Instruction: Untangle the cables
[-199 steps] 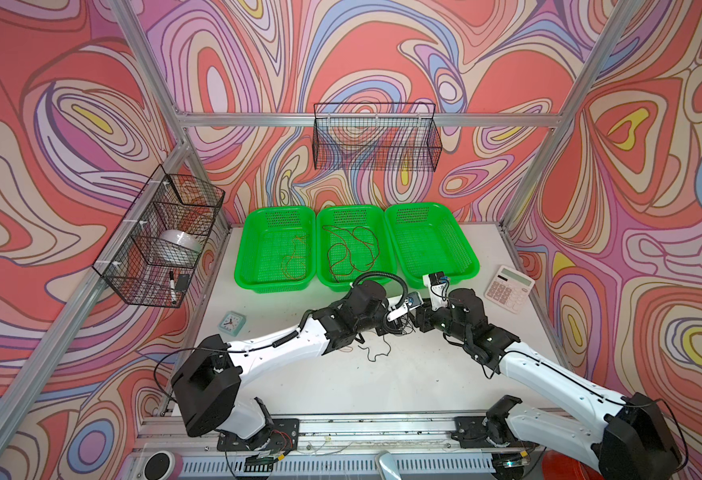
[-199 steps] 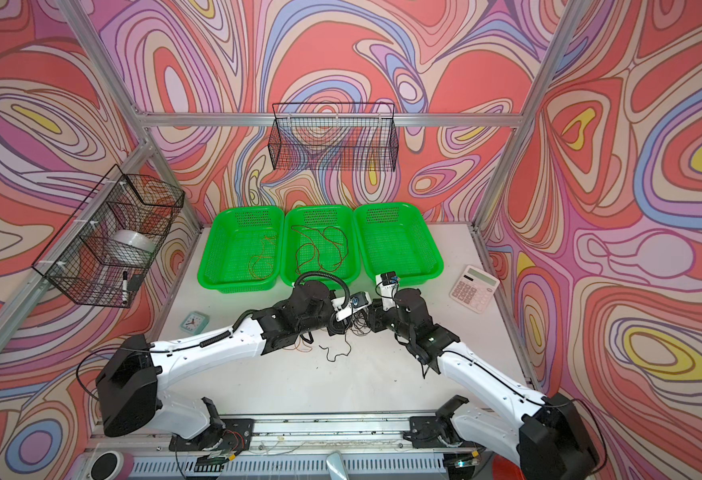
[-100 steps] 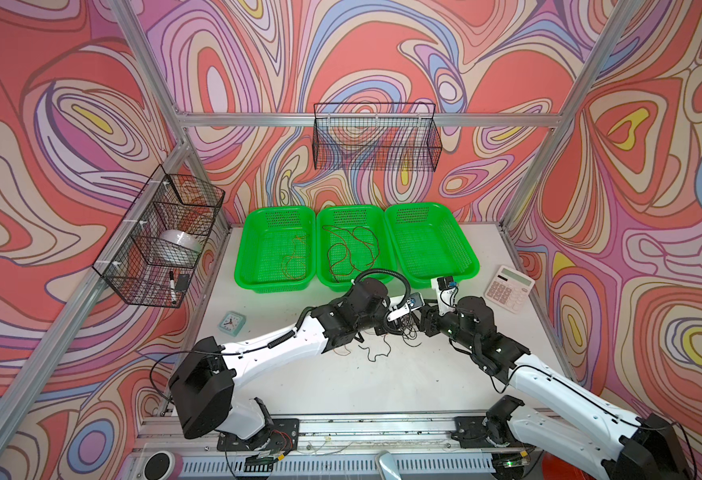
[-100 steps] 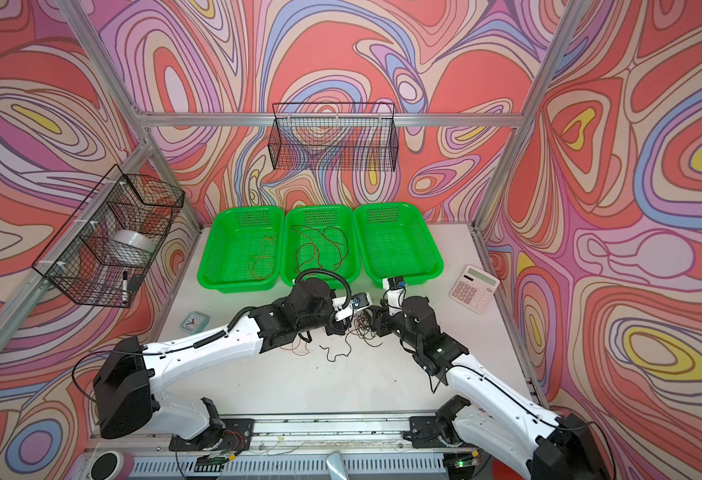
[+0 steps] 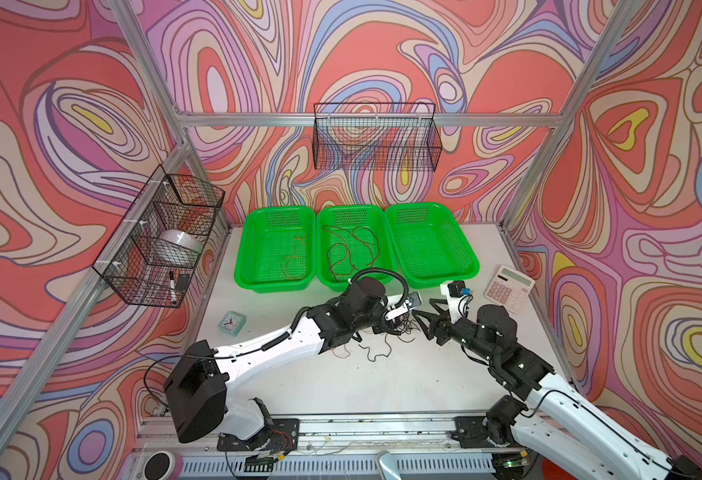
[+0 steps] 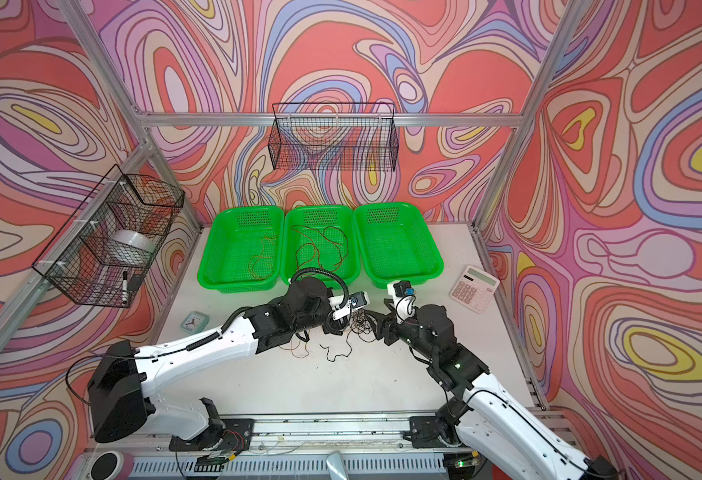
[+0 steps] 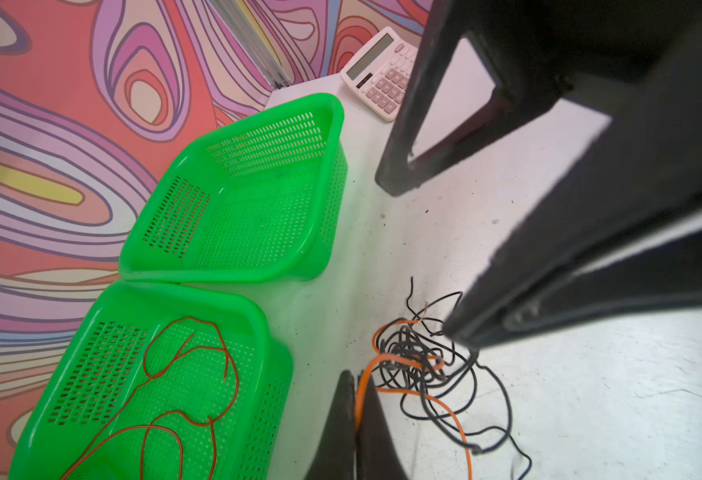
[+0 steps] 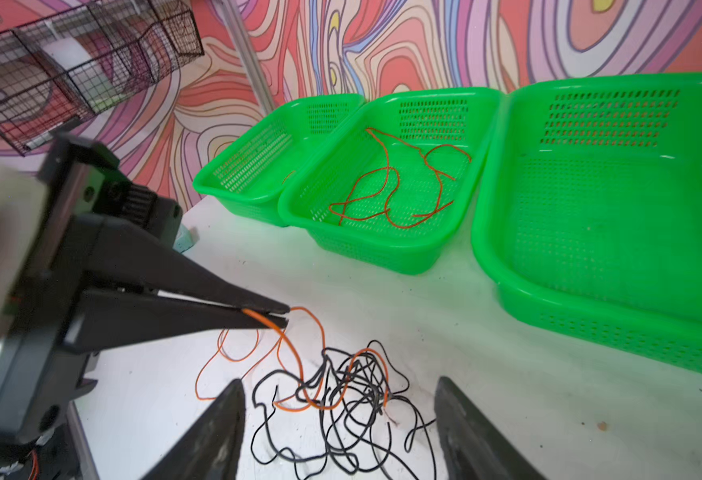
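Note:
A tangle of black cables (image 8: 353,399) and an orange cable (image 8: 291,353) lies on the white table in front of the green baskets, also seen in both top views (image 5: 401,330) (image 6: 357,326). My left gripper (image 7: 357,380) is shut on the orange cable (image 7: 386,359) just beside the knot; the right wrist view shows its tips (image 8: 284,318) pinching it. My right gripper (image 8: 338,382) stands open, one finger on each side of the tangle, nothing held. A dark red-brown cable (image 5: 353,245) lies in the middle basket and a thin orange one (image 5: 295,262) in the left basket.
Three green baskets (image 5: 432,208) stand side by side behind the grippers. A pink calculator (image 5: 509,289) lies at the right and a small clock (image 5: 231,323) at the left. Wire baskets hang on the left wall (image 5: 162,237) and the back wall (image 5: 376,137).
The right gripper's jaws have spread wider and it has risen slightly, over the tangle. The left gripper stays shut on the orange cable, hardly moved.

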Available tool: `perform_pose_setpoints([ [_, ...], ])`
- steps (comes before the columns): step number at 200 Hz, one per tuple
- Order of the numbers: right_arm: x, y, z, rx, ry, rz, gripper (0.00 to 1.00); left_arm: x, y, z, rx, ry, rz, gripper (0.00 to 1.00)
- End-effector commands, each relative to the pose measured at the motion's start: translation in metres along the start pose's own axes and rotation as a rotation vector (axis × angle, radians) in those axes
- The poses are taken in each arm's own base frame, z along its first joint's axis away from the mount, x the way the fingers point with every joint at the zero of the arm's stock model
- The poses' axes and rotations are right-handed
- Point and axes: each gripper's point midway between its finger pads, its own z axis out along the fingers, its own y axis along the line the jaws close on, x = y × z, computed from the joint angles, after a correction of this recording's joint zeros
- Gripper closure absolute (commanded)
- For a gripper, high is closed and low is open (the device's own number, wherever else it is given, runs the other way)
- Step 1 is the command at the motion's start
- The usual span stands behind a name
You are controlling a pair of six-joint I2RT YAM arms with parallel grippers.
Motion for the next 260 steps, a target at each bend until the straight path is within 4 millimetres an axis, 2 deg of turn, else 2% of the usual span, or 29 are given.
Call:
perform_pose_setpoints([
  [1,0.005,0.013,0.010,-0.069,0.022,-0.039,0.28,-0.020,0.009,-0.012,-0.012,-0.046,0.011,1.00],
  [34,0.006,0.004,0.027,-0.025,0.022,-0.051,0.30,-0.026,0.002,-0.013,0.024,-0.074,-0.020,1.00],
  [61,-0.004,-0.002,0.033,0.004,-0.043,-0.047,0.32,-0.026,-0.008,-0.012,0.061,-0.065,-0.012,1.00],
  [87,0.003,-0.016,0.043,0.071,-0.029,-0.014,0.43,-0.031,-0.013,-0.016,0.090,-0.073,0.001,1.00],
  [98,0.008,-0.024,0.047,0.108,-0.014,0.011,0.51,-0.035,-0.013,-0.018,0.095,-0.078,0.008,1.00],
  [126,0.025,-0.035,0.053,0.152,0.014,0.070,0.64,-0.047,-0.004,-0.026,0.076,-0.093,0.023,1.00],
  [164,0.047,-0.051,0.055,0.220,0.038,0.133,0.75,-0.070,0.014,-0.047,0.029,-0.122,0.056,1.00],
  [202,0.076,-0.067,0.062,0.305,0.134,0.181,0.85,-0.093,0.031,-0.066,-0.019,-0.155,0.093,1.00],
  [221,0.081,-0.069,0.066,0.312,0.147,0.199,0.91,-0.094,0.034,-0.071,-0.023,-0.141,0.105,1.00],
  [247,0.081,-0.067,0.065,0.299,0.146,0.195,0.93,-0.092,0.040,-0.072,-0.041,-0.122,0.119,1.00],
  [260,0.084,-0.074,0.061,0.340,0.150,0.195,0.94,-0.092,0.045,-0.075,-0.058,-0.119,0.119,1.00],
])
